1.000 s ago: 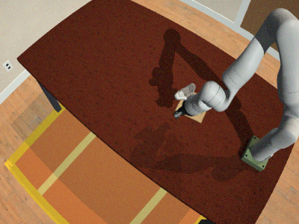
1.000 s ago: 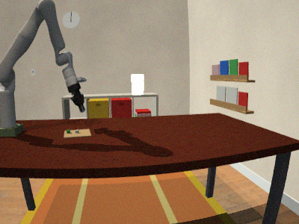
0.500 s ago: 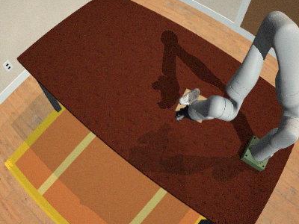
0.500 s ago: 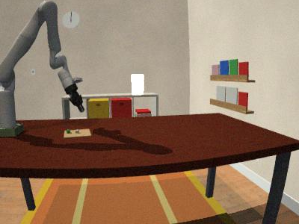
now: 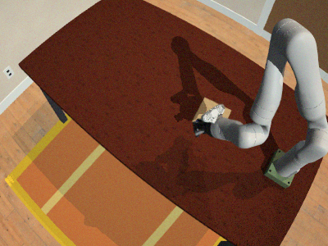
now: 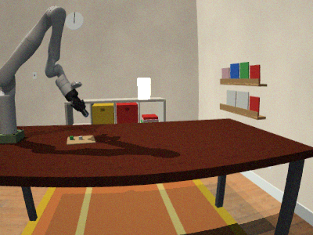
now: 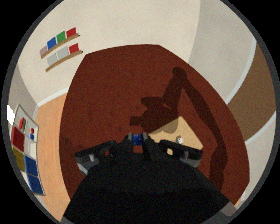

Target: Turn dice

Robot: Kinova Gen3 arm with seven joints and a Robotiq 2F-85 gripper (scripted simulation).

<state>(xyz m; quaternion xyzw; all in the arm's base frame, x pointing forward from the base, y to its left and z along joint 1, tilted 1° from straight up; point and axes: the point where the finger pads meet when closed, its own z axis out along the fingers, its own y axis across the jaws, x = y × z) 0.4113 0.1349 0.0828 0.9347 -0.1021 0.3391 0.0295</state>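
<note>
Pincer [image 6: 84, 113] raised above the bench [image 6: 203, 141], nearly closed, clamping a blue die [image 7: 135, 138]; tan mat [image 6: 80, 140] near the bench's middle.

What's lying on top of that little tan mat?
On the mat sit two dice: a green one and a paler one. From above, the arm covers much of it. The pincer grips a blue die.
</note>
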